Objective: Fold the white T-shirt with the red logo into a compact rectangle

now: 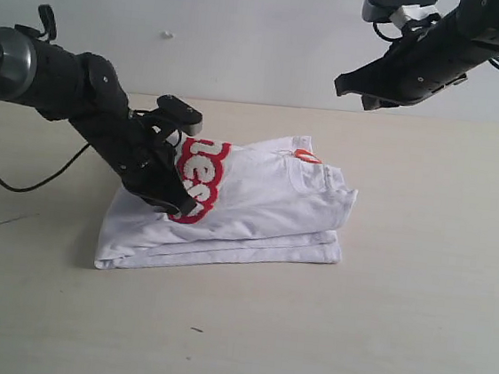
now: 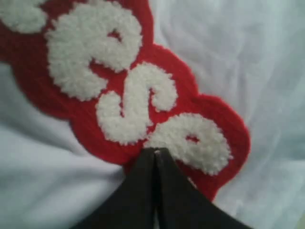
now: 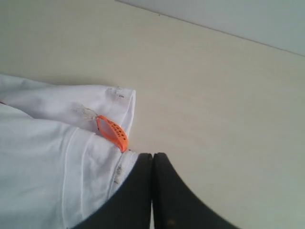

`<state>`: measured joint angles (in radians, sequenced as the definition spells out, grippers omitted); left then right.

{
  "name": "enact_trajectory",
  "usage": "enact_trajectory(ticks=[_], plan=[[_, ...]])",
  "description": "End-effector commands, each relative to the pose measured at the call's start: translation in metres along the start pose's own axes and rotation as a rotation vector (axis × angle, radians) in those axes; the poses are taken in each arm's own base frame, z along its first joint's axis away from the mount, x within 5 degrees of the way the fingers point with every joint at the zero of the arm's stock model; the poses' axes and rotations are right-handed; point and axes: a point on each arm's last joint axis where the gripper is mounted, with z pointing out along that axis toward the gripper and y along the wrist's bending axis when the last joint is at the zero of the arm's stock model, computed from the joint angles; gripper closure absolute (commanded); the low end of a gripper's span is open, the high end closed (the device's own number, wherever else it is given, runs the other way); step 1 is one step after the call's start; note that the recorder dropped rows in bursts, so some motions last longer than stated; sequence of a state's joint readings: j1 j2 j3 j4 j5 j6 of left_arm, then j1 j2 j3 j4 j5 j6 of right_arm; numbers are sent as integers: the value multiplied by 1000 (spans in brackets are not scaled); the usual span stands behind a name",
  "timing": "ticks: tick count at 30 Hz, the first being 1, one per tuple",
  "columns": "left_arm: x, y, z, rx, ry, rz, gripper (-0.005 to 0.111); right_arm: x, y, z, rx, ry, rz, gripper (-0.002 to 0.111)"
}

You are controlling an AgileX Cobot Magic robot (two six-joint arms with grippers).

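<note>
This looks like a robotics lab bench, not a home or shop. Two black jointed robot arms, the left arm (image 1: 64, 83) and the right arm (image 1: 432, 59), reach over a plain pale beige tabletop (image 1: 393, 345) that stands against a flat off-white wall (image 1: 248, 26). A black cable (image 1: 17, 189) trails loose from the left arm across the surface. A grey camera unit (image 1: 398, 6) is mounted on the right arm. The only domestic item is a white T-shirt (image 1: 257, 197), lying on the tabletop.

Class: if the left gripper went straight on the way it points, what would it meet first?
The logo on the T-shirt. The left gripper, jaws shut, aims at its edge and may already touch it; depth is unclear.
</note>
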<state>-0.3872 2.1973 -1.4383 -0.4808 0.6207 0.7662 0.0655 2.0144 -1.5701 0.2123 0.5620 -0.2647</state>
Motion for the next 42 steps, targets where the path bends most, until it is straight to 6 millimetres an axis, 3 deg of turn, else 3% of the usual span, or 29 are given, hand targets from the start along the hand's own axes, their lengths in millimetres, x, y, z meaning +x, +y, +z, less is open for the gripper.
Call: enact_trajectory(ticks=[1,6,14,18,20,23,26,28,33,36,42], plan=[[22,21,1,-38,131,-20,107,-3,-1,-9,3,-9,1,108],[21,30,-16,-44,98,-55,107,-6,0,-18,1,-17,-1,108],[13,17,-17,-2,75,-7,107,-9,1,-25,2,-32,-3,108],[-4,8,-44,28,-49,30,107,-9,1,-25,3,-33,-3,108],[-9,15,-63,-19,-108,7,107,-7,1,-23,-3,-30,7,108],[-5,44,-77,-113,-201,-203,107,3,1,-14,-6,-47,37,108],[12,66,-68,-179,-244,-429,107,10,0,-10,6,-53,38,108],[19,68,-50,-187,-226,-445,107,9,0,-10,5,-56,40,108],[15,37,-8,-115,-138,-241,107,10,2,-9,0,-48,42,108],[18,28,5,-84,-94,-221,107,10,2,-9,-1,-46,42,108],[22,10,11,12,-11,-111,107,12,2,-9,-8,-25,44,108]])
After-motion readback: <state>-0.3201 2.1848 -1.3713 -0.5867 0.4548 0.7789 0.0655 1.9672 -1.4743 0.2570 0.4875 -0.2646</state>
